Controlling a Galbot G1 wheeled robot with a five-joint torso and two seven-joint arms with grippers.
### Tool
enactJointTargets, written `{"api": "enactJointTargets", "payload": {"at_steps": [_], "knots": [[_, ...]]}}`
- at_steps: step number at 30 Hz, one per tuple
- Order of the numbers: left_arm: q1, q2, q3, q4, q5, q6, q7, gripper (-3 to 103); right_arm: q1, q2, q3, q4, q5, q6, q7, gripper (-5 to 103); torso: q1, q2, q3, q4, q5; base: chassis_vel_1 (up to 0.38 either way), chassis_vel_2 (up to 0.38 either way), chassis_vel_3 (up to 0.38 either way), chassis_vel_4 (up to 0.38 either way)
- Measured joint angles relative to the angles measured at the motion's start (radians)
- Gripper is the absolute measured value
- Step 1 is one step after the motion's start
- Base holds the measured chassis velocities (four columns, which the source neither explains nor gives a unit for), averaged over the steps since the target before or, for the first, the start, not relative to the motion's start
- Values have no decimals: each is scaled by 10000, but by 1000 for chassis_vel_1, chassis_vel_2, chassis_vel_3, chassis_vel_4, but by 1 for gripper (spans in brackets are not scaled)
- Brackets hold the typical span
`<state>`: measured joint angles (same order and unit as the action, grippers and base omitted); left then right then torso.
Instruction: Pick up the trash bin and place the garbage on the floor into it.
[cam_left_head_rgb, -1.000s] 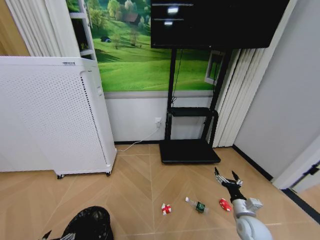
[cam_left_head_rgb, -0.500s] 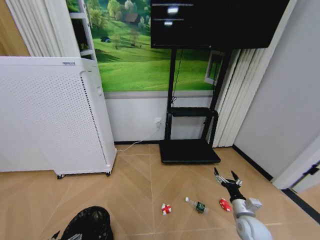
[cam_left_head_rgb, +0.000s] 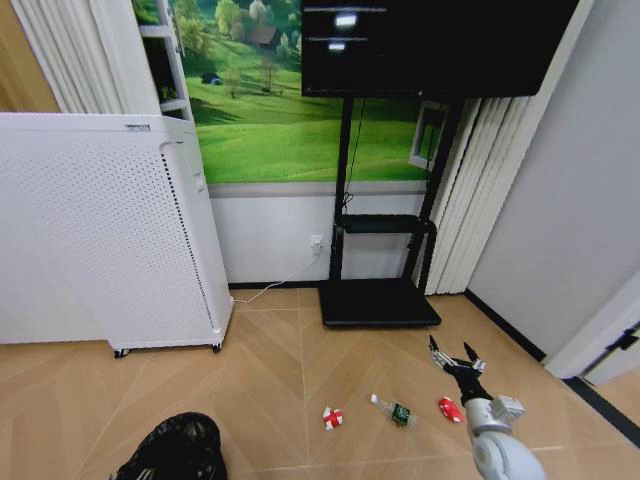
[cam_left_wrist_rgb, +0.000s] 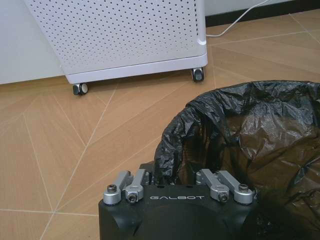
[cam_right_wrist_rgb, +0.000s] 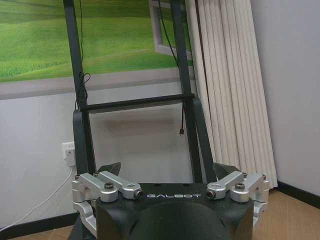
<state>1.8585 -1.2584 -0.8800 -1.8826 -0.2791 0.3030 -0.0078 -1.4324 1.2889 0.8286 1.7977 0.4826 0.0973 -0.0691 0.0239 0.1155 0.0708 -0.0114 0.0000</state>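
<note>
The trash bin (cam_left_head_rgb: 180, 448), black and lined with a black bag, stands on the floor at the lower left. In the left wrist view my left gripper (cam_left_wrist_rgb: 172, 172) sits at the near rim of the trash bin (cam_left_wrist_rgb: 250, 135), its jaws drawn in on the bag-covered rim. The garbage lies in a row on the floor: a red-and-white wrapper (cam_left_head_rgb: 332, 417), a small clear bottle (cam_left_head_rgb: 396, 411) and a red piece (cam_left_head_rgb: 450, 408). My right gripper (cam_left_head_rgb: 455, 358) hangs open just beyond the red piece, holding nothing.
A tall white perforated cabinet on wheels (cam_left_head_rgb: 110, 230) stands behind the bin. A black TV stand (cam_left_head_rgb: 380, 300) stands against the far wall, with black cables hanging loose. Bare wood floor lies between the bin and the garbage.
At the bottom left edge of the head view, my left gripper has slid right toward the bin. The right arm and the garbage have not moved.
</note>
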Motion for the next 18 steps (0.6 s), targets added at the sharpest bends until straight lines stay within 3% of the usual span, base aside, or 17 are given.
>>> {"api": "enactJointTargets", "payload": {"at_steps": [1, 5, 8, 18], "knots": [[-2, -5, 0, -23, -12, 0, -4, 32, -5, 17, -4, 3, -4, 1, 0, 100, 0, 0, 0, 0, 0, 0, 0, 0, 0], [-3, -91, 12, -55, -23, -47, -20, 16, 5, 39, -18, 17, -16, 1, 0, 100, 0, 1, 0, 0, 0, 0, 0, 0, 0], [-6, -183, 41, -73, -11, -140, 19, 11, 16, 28, -19, 34, -17, 2, 0, 100, 0, 2, 0, -1, 3, 0, 0, 0, 0], [-1, -591, 164, -343, 261, -430, 23, 11, 26, -7, 12, 82, -16, 49, 5, 100, 0, 1, 2, 0, -10, 0, 0, 0, 0]]}}
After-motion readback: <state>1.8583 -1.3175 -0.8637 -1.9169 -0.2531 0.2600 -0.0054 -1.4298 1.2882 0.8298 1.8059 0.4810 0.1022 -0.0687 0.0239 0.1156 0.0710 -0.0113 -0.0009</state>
